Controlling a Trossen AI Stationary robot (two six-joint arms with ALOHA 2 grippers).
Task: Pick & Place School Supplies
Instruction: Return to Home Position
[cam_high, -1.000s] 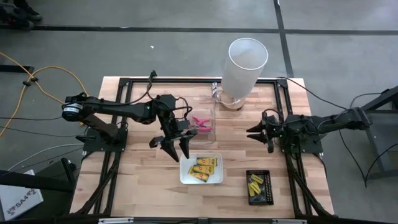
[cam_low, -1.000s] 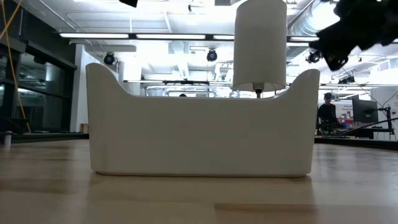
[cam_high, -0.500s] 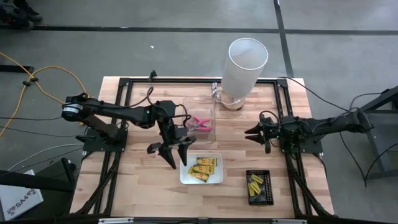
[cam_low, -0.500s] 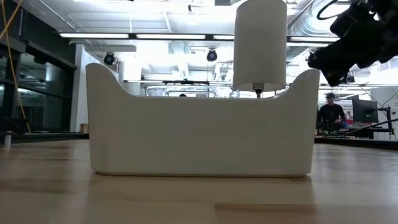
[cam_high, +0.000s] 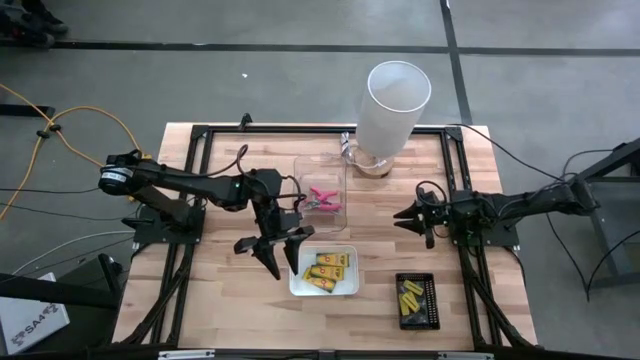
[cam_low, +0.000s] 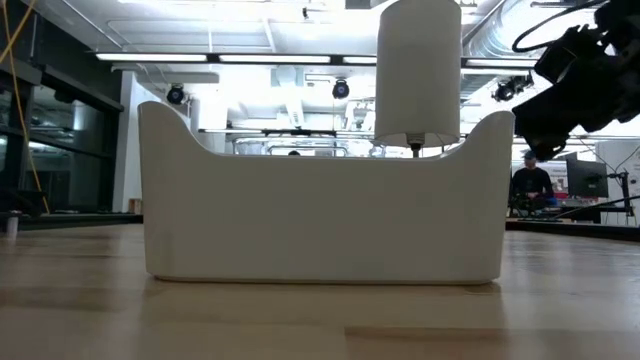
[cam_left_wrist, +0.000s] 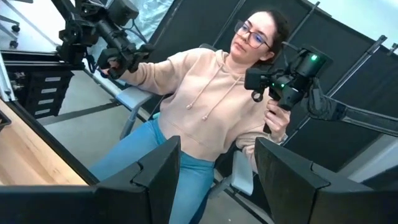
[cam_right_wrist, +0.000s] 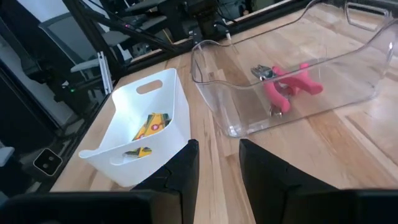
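Yellow blocks (cam_high: 411, 296) lay in black bin (cam_high: 433, 300), packets (cam_high: 327, 268) in white tray (cam_high: 296, 286), pink tools (cam_high: 322, 199) in clear tray (cam_high: 303, 168); sorting seemingly done. Left gripper (cam_high: 280, 260), right gripper (cam_high: 408, 218) spread, empty.

This is a robotics lab: my pale wooden table (cam_high: 380, 210) stands on grey concrete floor (cam_high: 250, 90), long ceiling strip lights (cam_low: 270, 57) glow overhead, and a seated person (cam_left_wrist: 211, 112) grips black control handles (cam_left_wrist: 283, 84).
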